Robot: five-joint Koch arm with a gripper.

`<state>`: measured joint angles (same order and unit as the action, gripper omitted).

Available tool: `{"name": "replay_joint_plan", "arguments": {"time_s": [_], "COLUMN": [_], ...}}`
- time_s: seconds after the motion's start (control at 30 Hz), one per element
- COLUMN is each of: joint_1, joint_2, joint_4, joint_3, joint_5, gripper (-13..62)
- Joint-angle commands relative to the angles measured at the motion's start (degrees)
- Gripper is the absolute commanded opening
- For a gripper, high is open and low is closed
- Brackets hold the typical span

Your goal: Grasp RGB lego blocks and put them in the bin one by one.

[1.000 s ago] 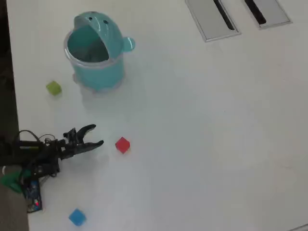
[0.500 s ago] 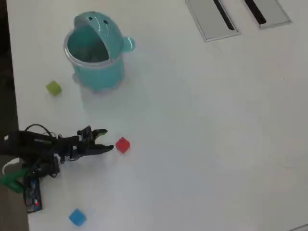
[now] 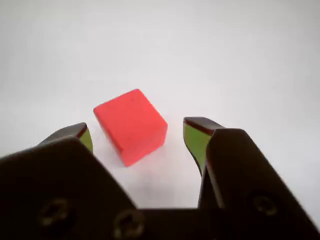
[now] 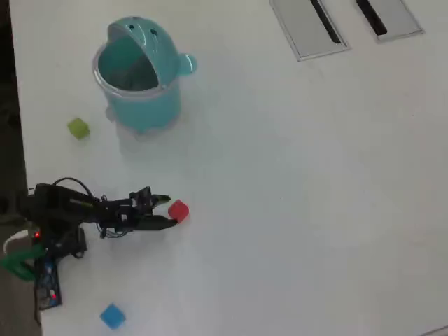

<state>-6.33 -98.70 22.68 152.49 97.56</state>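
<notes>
A red cube (image 3: 131,126) lies on the white table between my open jaws, touching neither. My gripper (image 3: 137,134) is open, its green-padded fingertips (image 3: 196,139) on either side of the cube. In the overhead view the gripper (image 4: 168,211) reaches right from the arm at the left edge, with the red cube (image 4: 178,211) at its tips. The yellow-green cube (image 4: 78,128) lies left of the teal bin (image 4: 143,105) at the upper left. The light blue cube (image 4: 113,316) lies at the bottom left.
Two flat grey plates with black slots (image 4: 308,28) lie at the top right. The arm's base and wires (image 4: 42,245) sit at the table's left edge. The white table (image 4: 301,196) spreads to the right.
</notes>
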Motion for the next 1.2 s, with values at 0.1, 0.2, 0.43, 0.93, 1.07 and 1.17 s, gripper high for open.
{"name": "replay_joint_plan", "arguments": {"time_s": [0.1, 0.2, 0.43, 0.93, 1.07, 1.17], "joint_1": [-1.2, -1.6, -1.3, -2.1, -2.0, -2.0], "joint_2": [3.8, 5.9, 11.0, 22.2, 23.0, 22.7], "joint_4": [1.8, 1.9, 5.0, 8.2, 8.3, 9.0], "joint_3": [-5.0, -6.2, -8.7, -19.2, -19.8, -19.0], "joint_5": [5.2, 5.4, 5.4, 5.3, 3.9, 3.1], "gripper": [34.1, 34.2, 34.2, 34.2, 30.5, 27.6]}}
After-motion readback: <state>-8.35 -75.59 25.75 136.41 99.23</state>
